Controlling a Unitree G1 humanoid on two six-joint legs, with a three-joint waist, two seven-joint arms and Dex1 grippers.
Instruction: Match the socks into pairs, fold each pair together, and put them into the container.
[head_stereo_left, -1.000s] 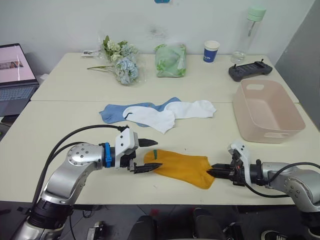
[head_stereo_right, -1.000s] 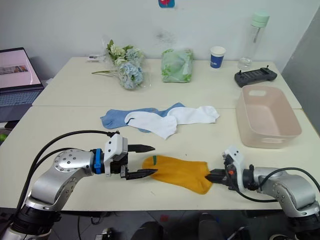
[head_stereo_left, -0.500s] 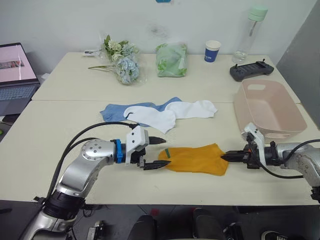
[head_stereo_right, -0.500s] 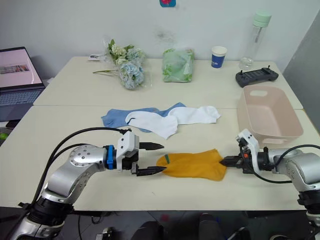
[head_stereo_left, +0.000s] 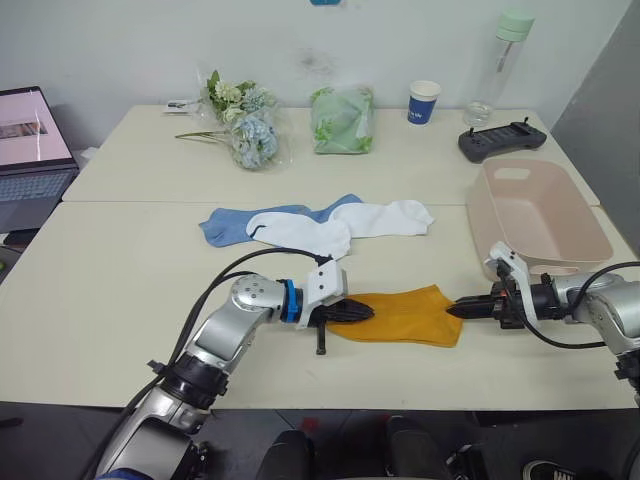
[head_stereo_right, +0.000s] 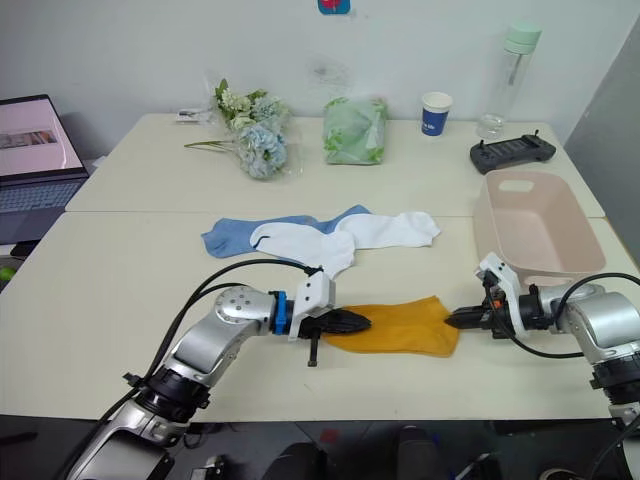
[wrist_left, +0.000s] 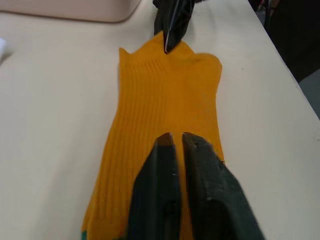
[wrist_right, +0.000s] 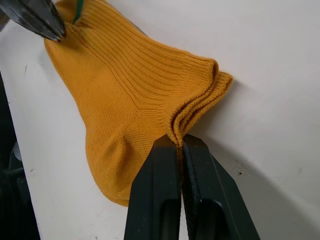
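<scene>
Two mustard-yellow socks lie stacked flat near the table's front edge, and their right end shows layered cuffs (wrist_right: 200, 95). My left gripper (head_stereo_left: 355, 311) is shut on the socks' left end, by the small green mark (wrist_left: 82, 234). My right gripper (head_stereo_left: 465, 309) is shut on the cuff fold at the right end (wrist_right: 178, 142). Behind them, two light blue socks (head_stereo_left: 228, 225) and two white socks (head_stereo_left: 300, 232) (head_stereo_left: 385, 217) overlap in a row. The pale pink container (head_stereo_left: 535, 215) stands at the right, just beyond my right gripper.
Along the far edge of the table stand a flower bunch (head_stereo_left: 245, 125), a green bundle in plastic (head_stereo_left: 342, 120), a paper cup (head_stereo_left: 423, 102), a bottle (head_stereo_left: 505, 60) and a black controller (head_stereo_left: 500, 140). A laptop (head_stereo_left: 30, 150) sits at the left.
My left gripper slid right onto the yellow socks' left end and shut. The right gripper kept its hold, having drawn the socks to the right and stretched them flat.
</scene>
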